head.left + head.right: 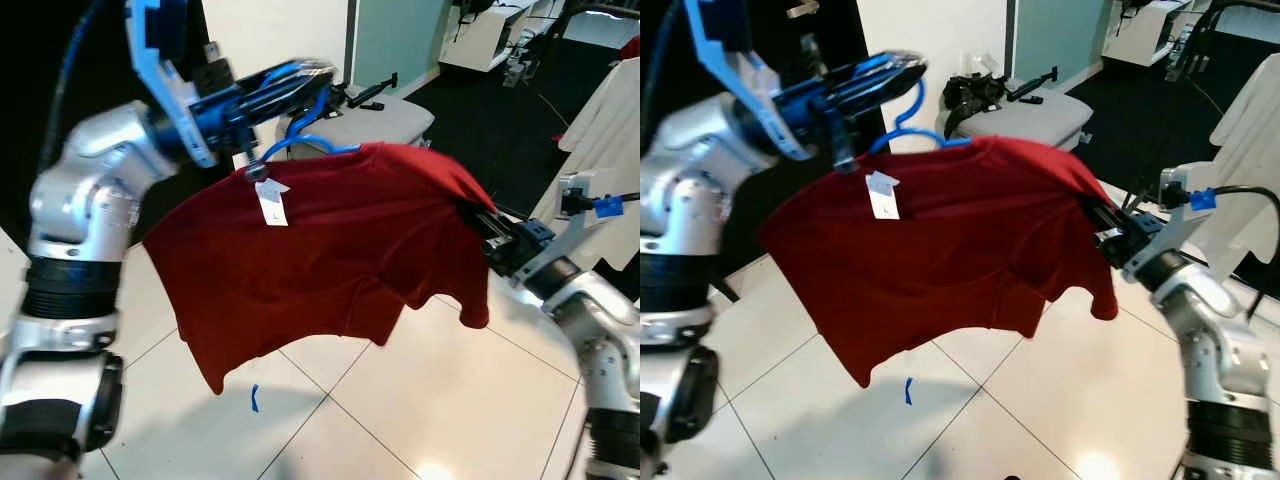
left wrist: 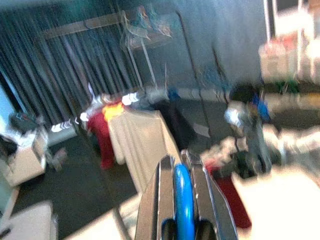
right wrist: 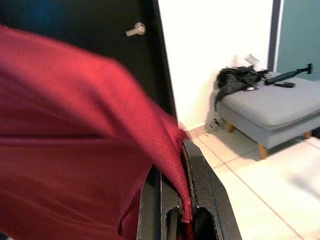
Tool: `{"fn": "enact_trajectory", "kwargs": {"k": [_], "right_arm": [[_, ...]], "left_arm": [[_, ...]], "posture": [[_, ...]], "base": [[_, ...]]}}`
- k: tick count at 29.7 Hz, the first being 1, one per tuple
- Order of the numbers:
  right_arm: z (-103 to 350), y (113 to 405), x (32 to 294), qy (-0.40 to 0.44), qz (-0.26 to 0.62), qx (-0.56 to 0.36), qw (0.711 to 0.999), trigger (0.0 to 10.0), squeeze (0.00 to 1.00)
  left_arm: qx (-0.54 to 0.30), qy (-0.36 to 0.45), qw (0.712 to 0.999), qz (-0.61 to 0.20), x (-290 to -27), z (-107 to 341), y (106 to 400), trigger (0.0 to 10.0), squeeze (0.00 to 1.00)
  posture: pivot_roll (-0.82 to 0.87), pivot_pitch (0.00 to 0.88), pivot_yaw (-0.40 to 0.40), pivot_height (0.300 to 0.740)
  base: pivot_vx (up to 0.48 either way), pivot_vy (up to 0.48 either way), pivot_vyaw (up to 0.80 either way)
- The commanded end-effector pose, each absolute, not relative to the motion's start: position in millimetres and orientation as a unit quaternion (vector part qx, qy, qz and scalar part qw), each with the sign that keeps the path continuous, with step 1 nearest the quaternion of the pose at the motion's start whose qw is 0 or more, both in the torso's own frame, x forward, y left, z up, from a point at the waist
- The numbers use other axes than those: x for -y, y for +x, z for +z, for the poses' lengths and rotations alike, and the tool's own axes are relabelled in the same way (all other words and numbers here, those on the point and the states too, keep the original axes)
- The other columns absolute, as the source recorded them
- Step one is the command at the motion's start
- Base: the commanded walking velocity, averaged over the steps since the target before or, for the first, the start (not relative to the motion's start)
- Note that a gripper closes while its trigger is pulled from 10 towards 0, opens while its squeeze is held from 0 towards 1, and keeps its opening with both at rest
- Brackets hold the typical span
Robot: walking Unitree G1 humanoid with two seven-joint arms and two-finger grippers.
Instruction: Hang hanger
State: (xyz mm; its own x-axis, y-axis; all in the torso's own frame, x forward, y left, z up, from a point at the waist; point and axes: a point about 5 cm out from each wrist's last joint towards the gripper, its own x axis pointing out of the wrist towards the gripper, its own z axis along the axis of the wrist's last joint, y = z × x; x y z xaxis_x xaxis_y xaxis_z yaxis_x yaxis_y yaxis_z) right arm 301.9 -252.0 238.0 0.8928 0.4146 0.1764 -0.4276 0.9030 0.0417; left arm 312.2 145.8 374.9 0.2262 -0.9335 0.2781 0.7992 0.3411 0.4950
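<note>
The left gripper (image 1: 300, 80) is clamping the blue hanger (image 1: 305, 135) by its hook, carrying the red shirt (image 1: 330, 240) above the floor (image 1: 400, 420). The right gripper (image 1: 478, 222) is pinching the shirt's shoulder, probably steadying it for hanging.

White tiled floor (image 1: 400, 400) with dark grout lines, a small blue tape mark (image 1: 254, 397) at lower centre. Grey upholstered bench (image 3: 272, 107) on wooden legs against a white wall (image 3: 210, 45), upper centre. Black door (image 3: 100, 40) with silver handle (image 3: 135, 30) at upper left. Dark carpet (image 1: 500, 110) at upper right.
</note>
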Motion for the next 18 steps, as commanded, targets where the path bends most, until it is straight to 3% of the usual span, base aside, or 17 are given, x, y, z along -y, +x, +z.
{"fn": "enact_trajectory", "kwargs": {"k": [1,2,4,5,7,8,9,12,14,17,18], "right_arm": [[239.1,299.3,256.2,0.031,0.213,0.079,0.973,0.0,0.00],[241.0,298.7,259.0,0.022,0.214,0.076,0.974,0.0,0.00],[243.3,298.4,261.3,0.013,0.217,0.073,0.973,0.0,0.00],[245.4,298.7,262.8,0.004,0.221,0.070,0.973,0.0,0.00],[245.4,298.7,262.8,0.004,0.221,0.070,0.973,0.0,0.00],[247.2,299.3,263.7,-0.004,0.225,0.068,0.972,0.0,0.00],[249.1,300.5,264.0,-0.010,0.228,0.066,0.971,0.0,0.00],[250.4,302.4,262.5,-0.014,0.232,0.065,0.970,0.0,0.00],[247.7,305.3,253.3,-0.028,0.251,0.054,0.966,0.0,0.00],[244.1,306.3,247.2,-0.029,0.263,0.047,0.963,0.0,0.00],[228.8,304.9,230.8,-0.051,0.297,0.016,0.953,0.0,0.00]], "left_arm": [[0.258,0.159,0.762,-0.571,-150.5,373.5,310.5,5.4,0.00],[0.239,0.190,0.752,-0.584,-154.8,369.7,310.0,6.4,0.00],[0.217,0.218,0.746,-0.591,-160.6,366.0,311.8,6.6,0.00],[0.195,0.249,0.737,-0.598,-165.8,362.5,313.8,7.4,0.00],[0.195,0.249,0.737,-0.598,-165.8,362.5,313.8,7.4,0.00],[0.179,0.267,0.729,-0.604,-169.1,361.0,315.4,8.7,0.00],[0.171,0.276,0.715,-0.618,-168.9,360.9,314.5,9.1,0.00],[0.175,0.271,0.698,-0.640,-164.0,362.8,311.1,9.3,0.00],[0.195,0.246,0.667,-0.676,-151.4,368.7,304.0,9.3,0.00],[0.210,0.229,0.662,-0.682,-146.7,373.6,302.8,9.2,0.00],[0.243,0.198,0.679,-0.663,-142.1,384.1,309.0,9.1,0.00]], "posture": [[-0.06,0.116,0.028,0.740],[-0.06,0.116,0.028,0.740],[-0.06,0.115,0.027,0.740],[-0.06,0.115,0.026,0.740],[-0.06,0.115,0.026,0.740],[-0.05,0.115,0.025,0.740],[-0.05,0.114,0.022,0.740],[-0.05,0.113,0.019,0.740],[-0.05,0.114,0.018,0.740],[-0.05,0.114,0.019,0.740],[-0.06,0.114,0.022,0.740]], "base": [[0.000,0.000,0.00],[0.000,0.000,0.00],[0.000,0.000,0.00],[0.000,0.000,0.00],[0.000,0.000,0.00],[0.000,0.000,0.00],[0.000,0.000,0.00],[0.000,0.000,0.00],[0.000,0.000,0.00],[0.000,0.000,0.00],[0.000,0.000,0.00]]}}
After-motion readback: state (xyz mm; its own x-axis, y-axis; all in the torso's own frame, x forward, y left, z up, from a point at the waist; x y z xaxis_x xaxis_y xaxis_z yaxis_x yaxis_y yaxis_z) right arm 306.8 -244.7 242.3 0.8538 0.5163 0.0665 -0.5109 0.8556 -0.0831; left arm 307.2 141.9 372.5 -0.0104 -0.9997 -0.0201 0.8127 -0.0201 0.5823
